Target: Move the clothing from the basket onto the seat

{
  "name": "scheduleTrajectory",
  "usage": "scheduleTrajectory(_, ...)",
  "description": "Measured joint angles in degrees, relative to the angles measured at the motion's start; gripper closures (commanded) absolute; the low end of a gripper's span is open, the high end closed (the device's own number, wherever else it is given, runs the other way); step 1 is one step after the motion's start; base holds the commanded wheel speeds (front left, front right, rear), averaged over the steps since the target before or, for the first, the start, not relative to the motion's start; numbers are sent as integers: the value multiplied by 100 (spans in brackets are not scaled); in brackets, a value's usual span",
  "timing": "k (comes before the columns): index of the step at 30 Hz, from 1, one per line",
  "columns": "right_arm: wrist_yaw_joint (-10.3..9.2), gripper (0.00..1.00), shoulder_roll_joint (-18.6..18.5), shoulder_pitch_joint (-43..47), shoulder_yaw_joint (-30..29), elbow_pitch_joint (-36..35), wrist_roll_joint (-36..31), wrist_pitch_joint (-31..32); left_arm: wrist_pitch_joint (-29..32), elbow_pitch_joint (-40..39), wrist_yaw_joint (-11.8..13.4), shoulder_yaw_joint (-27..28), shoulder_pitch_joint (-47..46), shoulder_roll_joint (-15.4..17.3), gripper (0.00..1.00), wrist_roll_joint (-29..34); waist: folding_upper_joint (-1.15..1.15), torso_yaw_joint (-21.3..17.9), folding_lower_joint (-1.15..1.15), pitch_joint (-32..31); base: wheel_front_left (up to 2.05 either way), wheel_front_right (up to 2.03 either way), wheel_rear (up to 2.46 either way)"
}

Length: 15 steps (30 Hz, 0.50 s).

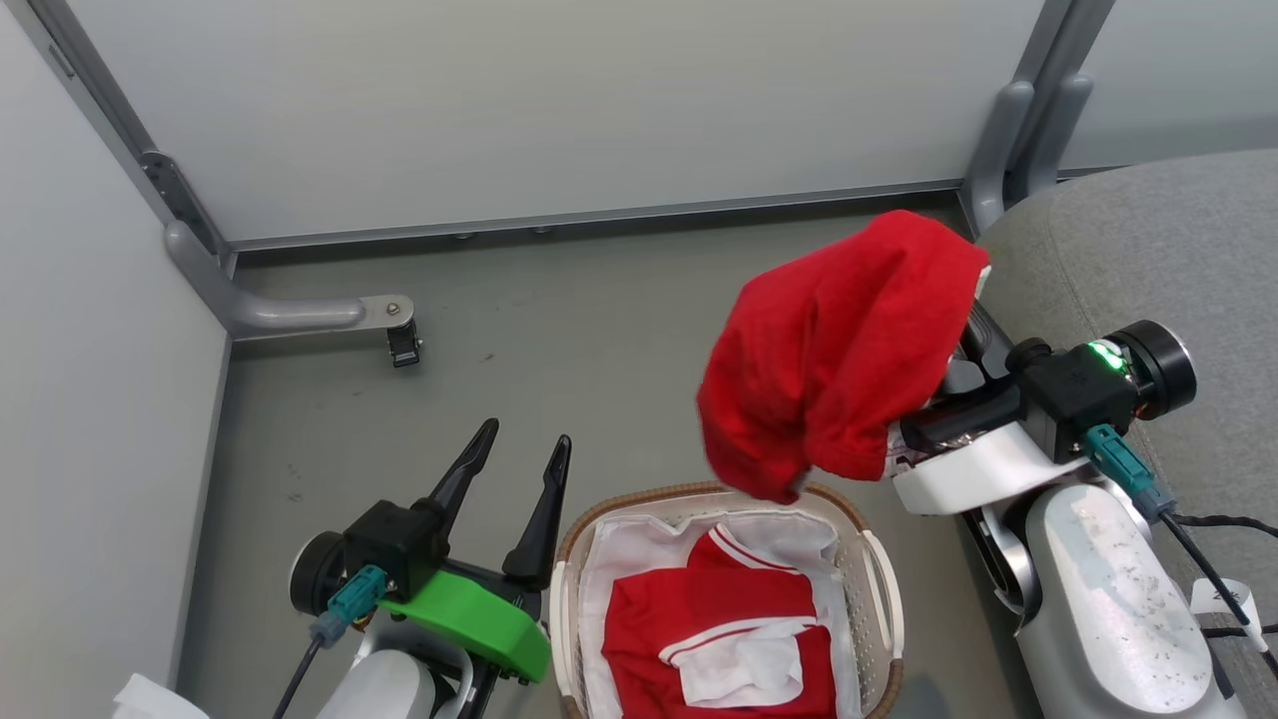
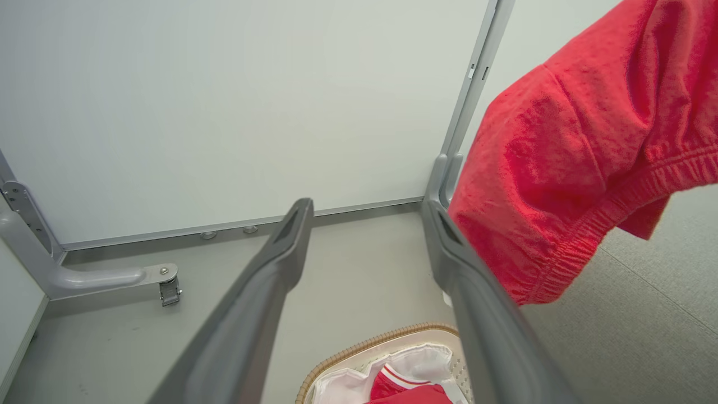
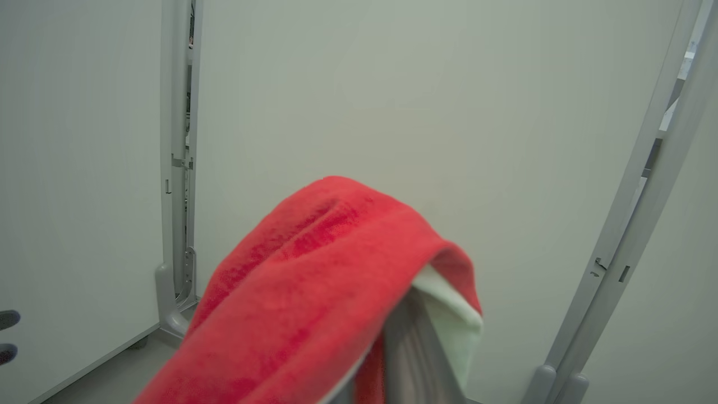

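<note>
A bright red garment (image 1: pixel 839 350) hangs in the air above the far rim of the basket (image 1: pixel 619 501), draped over my right gripper (image 1: pixel 973 345), which is shut on it; the cloth hides the fingertips. In the right wrist view the red garment (image 3: pixel 314 280) covers one grey finger (image 3: pixel 412 353). The grey seat (image 1: pixel 1148 250) lies just right of it. A second red garment with white trim (image 1: pixel 719 609) rests in the basket on a white liner (image 1: pixel 639 559). My left gripper (image 1: pixel 526 434) stands open and empty left of the basket, also as left gripper (image 2: pixel 367 205).
Pale partition walls close the back and left. A metal foot with a caster (image 1: pixel 399 340) juts out over the grey floor (image 1: pixel 559 340) at the left. A grey post (image 1: pixel 998 150) stands by the seat's far corner. The right arm's cable (image 1: pixel 1198 559) trails over the seat.
</note>
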Motion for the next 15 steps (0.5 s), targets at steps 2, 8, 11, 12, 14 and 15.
scheduleTrajectory(2, 0, 100, -1, 6, -65, 18, -4, 0, -4, -14, -64, 110, 59, -52, 0, 162, 0, -49, 0, 0, 0, 0, 0)
scheduleTrajectory(8, 0, 100, -2, 42, -314, 42, -62, 0, -8, -98, -209, 365, 154, -227, 0, 548, 0, -280, 0, 20, 0, 0, 0)
scheduleTrajectory(11, 0, 100, 0, 58, -445, 51, -74, 0, -9, -144, -247, 433, 167, -265, 0, 665, 0, -438, 0, 44, 0, 0, 0)
scheduleTrajectory(12, 0, 100, -1, 63, -487, 52, -75, 0, -8, -158, -264, 453, 170, -271, 0, 683, 0, -491, 0, 53, 0, 0, 0)
scheduleTrajectory(14, 0, 100, -3, 70, -576, 54, -81, 0, -8, -211, -281, 501, 175, -282, 0, 744, 0, -631, 0, 79, 0, 0, 0)
scheduleTrajectory(15, 0, 100, -2, 70, -604, 53, -83, 0, -8, -236, -282, 515, 174, -287, 0, 772, 0, -696, 0, 92, 0, 0, 0)
